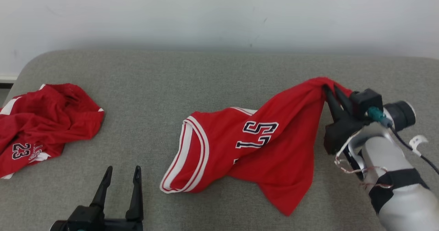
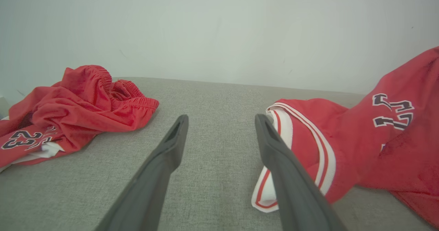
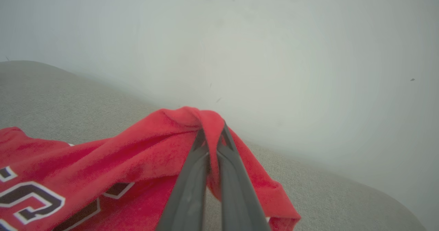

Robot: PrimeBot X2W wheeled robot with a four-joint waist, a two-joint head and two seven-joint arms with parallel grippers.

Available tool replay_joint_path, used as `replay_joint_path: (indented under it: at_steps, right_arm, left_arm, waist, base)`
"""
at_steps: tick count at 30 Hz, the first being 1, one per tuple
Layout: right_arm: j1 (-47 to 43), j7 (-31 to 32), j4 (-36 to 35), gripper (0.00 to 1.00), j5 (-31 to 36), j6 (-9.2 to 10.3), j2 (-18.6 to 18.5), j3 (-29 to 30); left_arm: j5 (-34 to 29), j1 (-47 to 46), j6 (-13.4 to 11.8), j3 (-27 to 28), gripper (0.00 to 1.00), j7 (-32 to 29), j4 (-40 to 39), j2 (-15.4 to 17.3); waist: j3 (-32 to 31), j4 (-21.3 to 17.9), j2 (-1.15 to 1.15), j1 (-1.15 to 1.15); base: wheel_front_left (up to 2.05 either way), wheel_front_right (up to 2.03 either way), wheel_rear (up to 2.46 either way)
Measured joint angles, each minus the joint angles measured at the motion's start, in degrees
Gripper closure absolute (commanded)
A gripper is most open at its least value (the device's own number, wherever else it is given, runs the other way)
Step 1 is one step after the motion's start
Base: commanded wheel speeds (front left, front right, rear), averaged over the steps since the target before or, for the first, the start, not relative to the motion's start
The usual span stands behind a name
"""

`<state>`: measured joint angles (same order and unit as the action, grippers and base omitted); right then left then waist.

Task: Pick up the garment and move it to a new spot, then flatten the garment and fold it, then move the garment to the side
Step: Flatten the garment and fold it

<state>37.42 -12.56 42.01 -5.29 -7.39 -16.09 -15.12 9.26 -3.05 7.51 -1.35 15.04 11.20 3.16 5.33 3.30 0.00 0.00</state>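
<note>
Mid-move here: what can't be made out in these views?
Jersey number: head view, folds hide part of the digits.
Red shorts: head view, cut by the left edge.
Right gripper: right wrist view, cloth covers the jaws' tips.
Left gripper: head view, base cut by the bottom edge.

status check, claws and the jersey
Right claw shut on one end of the red white-trimmed jersey, end raised, rest on grey cushion. Left claw open, empty. Second crumpled red garment at far left, apart.
</note>
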Motion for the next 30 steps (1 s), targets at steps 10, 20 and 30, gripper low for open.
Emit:
replay_joint_path:
  at_steps: [10, 20, 30]
  right_arm:
    - [22.19, -1.99, 26.05, 0.0, -4.01, -0.01, -2.04, -7.3]
    - [11.65, -2.56, 11.01, 0.0, -6.8, -0.01, -2.89, -6.14]
    - [-3.3, -2.57, -5.59, 0.0, -6.61, -0.01, -2.76, 1.51]
  left_arm:
    - [2.8, -5.25, 0.0, -6.48, 0.0, 0.0, 1.88, -0.24]
    - [2.33, -3.41, 0.0, -5.16, 0.0, 0.0, 1.79, -0.22]
    - [1.76, -1.31, 0.0, -4.36, 0.0, 0.01, 1.33, -0.08]
  waist:
    - [5.43, 6.13, 0.0, 0.01]
    - [2.13, 1.87, 0.0, 0.0]
    - [-0.2, -2.03, -0.01, -0.01]
  base:
    - [0.0, 0.0, 0.0]
    - [0.0, 0.0, 0.0]
    - [0.0, 0.0, 0.0]
